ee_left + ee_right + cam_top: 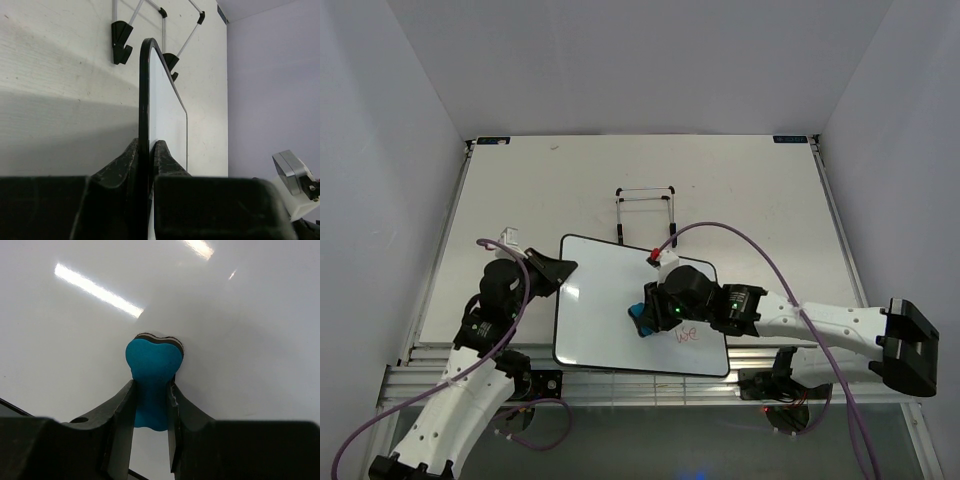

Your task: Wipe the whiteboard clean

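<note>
board: the whiteboard [610,300] is a big glossy white rectangle with a thin black rim and rounded corners
where it sits: on the near half of the table [740,190], between the two arms, turned a bit off square, with its near edge close to the front rail
surface: mostly blank white; the right wrist view shows bright streaks of ceiling light bouncing off it
writing: one small red scribble [686,335] near the board's near right corner; can't read it from here
left gripper: the left gripper [558,268] has its claw pressed onto the board's left edge, so the black rim runs right between the two fingers in the left wrist view
board lifted or flat: its left edge is lifted off the table; the left wrist cam only sees it edge-on
right gripper: the right gripper [151,390] is pinching a blue bone-shaped eraser [152,360] around its narrow waist
eraser contact: its far end, with a dark layer at the tip, looks to be touching the white surface
eraser spot: around the middle-right of the board, just beside the red scribble and not on it
behind the board: a silver wire stand [646,210] sits on the table just past the far edge
</note>
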Controlling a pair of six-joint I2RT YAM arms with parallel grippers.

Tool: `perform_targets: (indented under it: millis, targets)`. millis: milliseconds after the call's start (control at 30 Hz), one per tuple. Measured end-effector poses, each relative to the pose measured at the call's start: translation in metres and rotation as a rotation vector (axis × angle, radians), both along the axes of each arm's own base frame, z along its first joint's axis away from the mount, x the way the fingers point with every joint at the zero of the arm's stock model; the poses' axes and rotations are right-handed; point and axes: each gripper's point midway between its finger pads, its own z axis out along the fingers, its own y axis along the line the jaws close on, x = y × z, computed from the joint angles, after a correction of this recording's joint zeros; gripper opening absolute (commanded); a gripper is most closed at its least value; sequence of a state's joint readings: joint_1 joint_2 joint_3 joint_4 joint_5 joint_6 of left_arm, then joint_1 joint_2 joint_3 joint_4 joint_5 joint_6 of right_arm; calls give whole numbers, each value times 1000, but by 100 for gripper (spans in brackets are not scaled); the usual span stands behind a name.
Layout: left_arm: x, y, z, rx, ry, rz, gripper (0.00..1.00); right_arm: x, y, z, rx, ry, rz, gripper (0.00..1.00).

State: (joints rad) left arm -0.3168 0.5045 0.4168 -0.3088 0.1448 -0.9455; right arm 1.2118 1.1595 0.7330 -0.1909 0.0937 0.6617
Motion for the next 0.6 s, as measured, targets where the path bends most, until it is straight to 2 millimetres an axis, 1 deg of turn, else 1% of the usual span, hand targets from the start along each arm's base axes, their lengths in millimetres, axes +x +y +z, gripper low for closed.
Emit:
perform_targets:
  millis: [100,233,300,367,467,600]
  targets:
    - [0,7,5,26,-9,28,0,2,8,3,18,-15,13,8]
    - [-4,13,8,41,-8,51,0,4,5,-1,65,11,-15,8]
    - [-5,14,7,45,-4,57,0,5,-3,-6,96,43,-54,8]
    - [-5,14,7,49,-1,59,0,8,-16,-13,112,80,-104,8]
    - [-6,15,7,50,0,61,0,13,-35,-25,119,137,-185,8]
    - [-7,16,7,50,0,63,0,20,-54,-37,99,206,-283,8]
